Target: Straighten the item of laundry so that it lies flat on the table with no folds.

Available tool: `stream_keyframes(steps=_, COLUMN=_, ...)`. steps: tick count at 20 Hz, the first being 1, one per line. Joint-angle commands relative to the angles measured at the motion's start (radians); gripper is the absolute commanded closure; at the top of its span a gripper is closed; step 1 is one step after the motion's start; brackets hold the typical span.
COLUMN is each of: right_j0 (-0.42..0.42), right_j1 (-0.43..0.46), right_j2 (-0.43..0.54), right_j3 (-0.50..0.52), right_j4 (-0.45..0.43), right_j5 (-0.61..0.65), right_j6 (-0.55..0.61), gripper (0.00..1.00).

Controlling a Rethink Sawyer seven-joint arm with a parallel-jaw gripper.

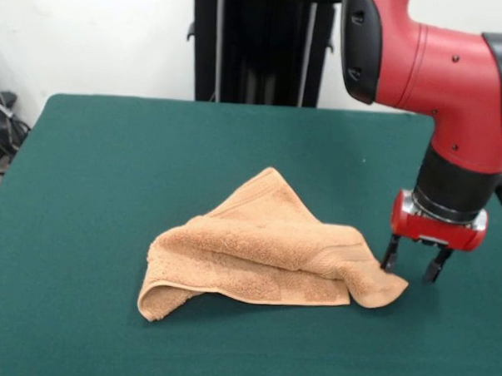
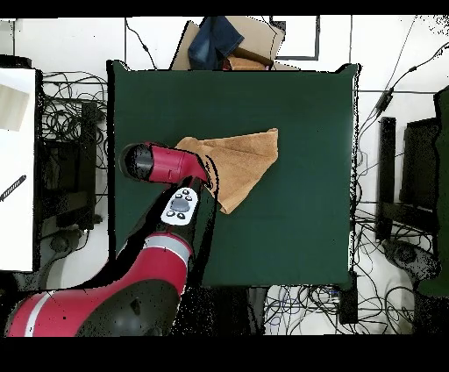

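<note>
On the dark green table (image 1: 94,164), seen from the front, a peach-orange towel (image 1: 265,251) lies crumpled near the middle. Its left end bulges into a rolled fold with a loose hem curling underneath. Moving right, the cloth rises into a triangular peak pointing toward the far edge, with at least two layers stacked on each other and a woven band running along the lower layer. Further right, the towel narrows to a rounded corner resting on the table.

Just beside that corner hangs the tool (image 1: 413,263), carried by a red and black arm that comes down from the upper right. Its two dark fingers stand apart, open, with nothing between them, and they hover close to the table at the towel's right tip.

From overhead, the towel (image 2: 235,162) reads as a folded wedge left of the table's centre, partly hidden by the arm.

The towel is far from flat, so the task appears to be at an early stage. One risk: if the tool closes on several layers at once, pulling would likely drag the whole bundle instead of unfolding it. Another: closing slightly off the corner would probably grip nothing at all.
</note>
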Motion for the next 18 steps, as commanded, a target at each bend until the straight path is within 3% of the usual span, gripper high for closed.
stream_keyframes(steps=1, right_j0=-0.019, right_j1=0.000, right_j2=0.069, right_j3=0.050, right_j4=-0.024, right_j5=0.099, right_j6=0.149, gripper=0.00)
stream_keyframes(steps=6, right_j0=-0.015, right_j1=-0.016, right_j2=0.051, right_j3=0.033, right_j4=-0.024, right_j5=0.151, right_j6=0.155, gripper=0.00)
stream_keyframes(steps=18, right_j0=-0.026, right_j1=0.064, right_j2=0.048, right_j3=-0.073, right_j4=-0.024, right_j5=0.163, right_j6=0.158, gripper=0.00)
